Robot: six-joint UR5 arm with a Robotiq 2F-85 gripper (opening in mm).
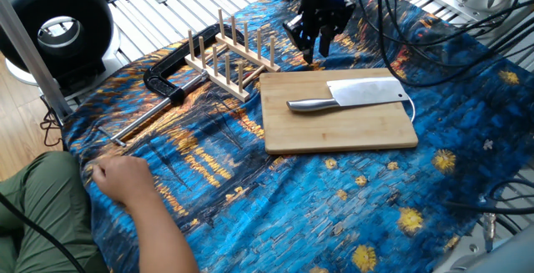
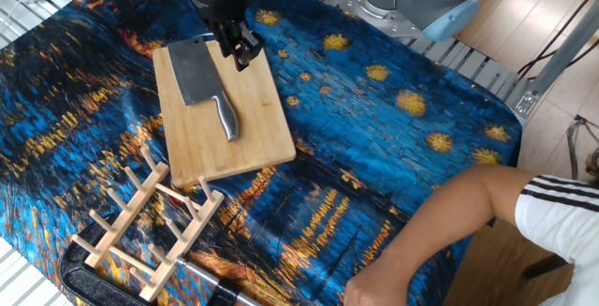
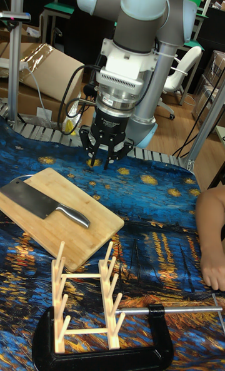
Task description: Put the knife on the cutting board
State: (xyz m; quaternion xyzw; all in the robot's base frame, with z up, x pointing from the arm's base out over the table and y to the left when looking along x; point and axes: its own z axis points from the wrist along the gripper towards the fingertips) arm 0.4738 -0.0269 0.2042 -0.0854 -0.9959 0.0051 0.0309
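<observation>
The knife is a silver cleaver lying flat on the cutting board, blade toward the right and handle pointing left. It also shows on the board in the other fixed view, knife on cutting board, and in the tall view, knife on cutting board. My gripper hangs in the air above the board's far edge, apart from the knife. Its fingers stand open with nothing between them, gripper and gripper.
A wooden peg rack stands left of the board, beside a black clamp with a long metal bar. A person's hand rests on the blue cloth at front left. Cables trail at the back right.
</observation>
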